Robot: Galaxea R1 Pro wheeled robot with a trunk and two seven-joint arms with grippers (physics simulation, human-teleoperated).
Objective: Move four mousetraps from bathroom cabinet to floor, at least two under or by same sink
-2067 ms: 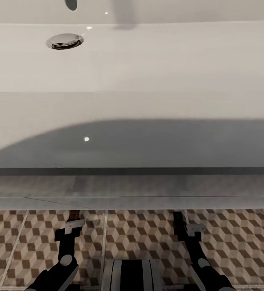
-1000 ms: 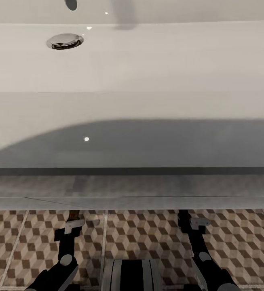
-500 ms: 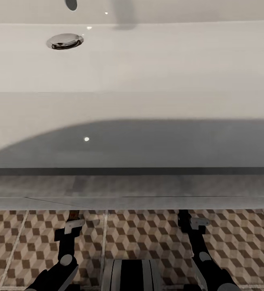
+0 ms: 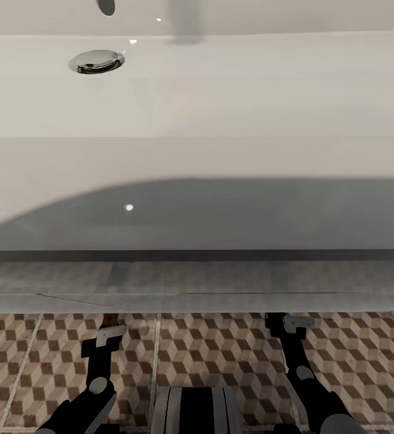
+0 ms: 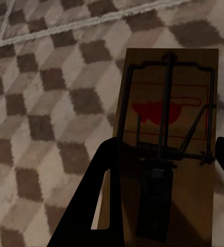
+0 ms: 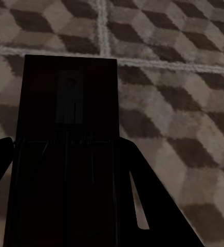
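In the left wrist view a brown mousetrap (image 5: 168, 92) with a wire spring and a red mark sits between the dark fingers of my left gripper (image 5: 166, 149), close over the bathroom floor (image 5: 50, 103). In the right wrist view a second mousetrap (image 6: 71, 87), dark in shadow, is held the same way in my right gripper (image 6: 66, 149). From the head view both grippers, left (image 4: 108, 322) and right (image 4: 278, 319), reach low to the cube-pattern floor (image 4: 221, 349) at the foot of the white sink (image 4: 221, 90); their tips are hidden under its front edge. The cabinet is out of view.
The sink's chrome drain (image 4: 97, 61) lies at the basin's far left. The glossy vanity front (image 4: 197, 277) below the basin mirrors the tiles. My base (image 4: 197, 410) stands on the floor between the two arms.
The right arm has shifted a little to the right and further in under the sink's edge. The left arm has edged slightly forward. The sink and the camera have stayed put.
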